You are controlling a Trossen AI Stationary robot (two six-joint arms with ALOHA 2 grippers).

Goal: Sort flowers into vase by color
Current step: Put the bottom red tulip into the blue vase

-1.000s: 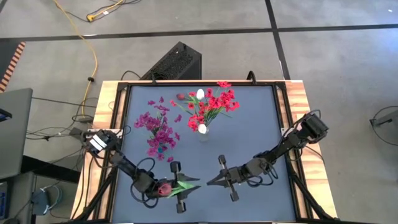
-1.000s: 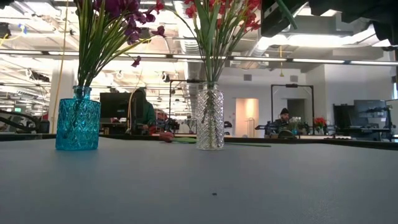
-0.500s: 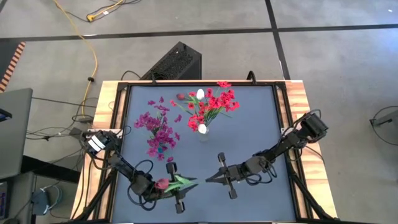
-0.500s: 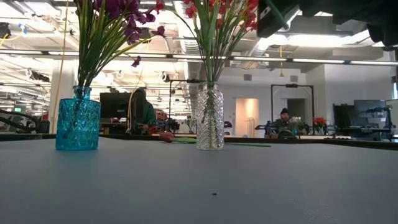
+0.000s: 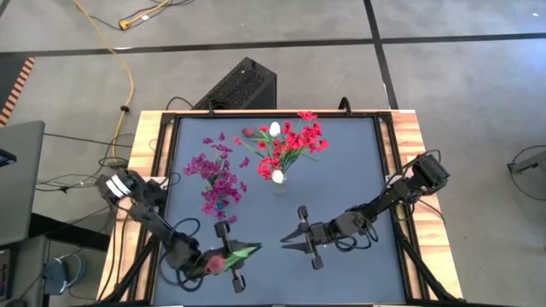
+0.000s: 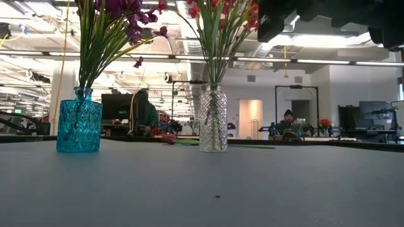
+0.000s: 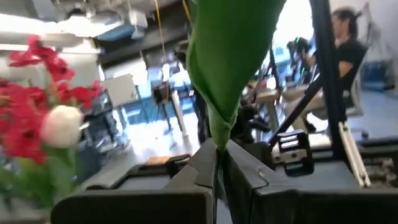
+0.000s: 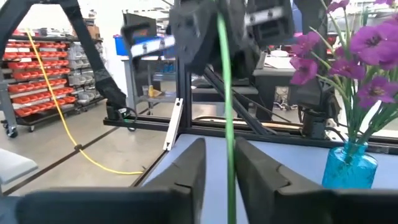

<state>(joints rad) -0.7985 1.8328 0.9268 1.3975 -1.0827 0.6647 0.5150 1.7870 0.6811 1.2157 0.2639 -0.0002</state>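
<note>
Blue vase (image 6: 79, 128) of magenta-purple flowers (image 5: 217, 181) left of table (image 5: 358, 162) centre, clear vase (image 6: 213, 120) of red flowers (image 5: 294, 141) toward far edge, left gripper (image 5: 223, 257) near front edge clamped on tulip (image 5: 214, 264), right gripper (image 5: 293, 238) beside it, fingers slightly apart around the green stem (image 8: 227, 118).
</note>
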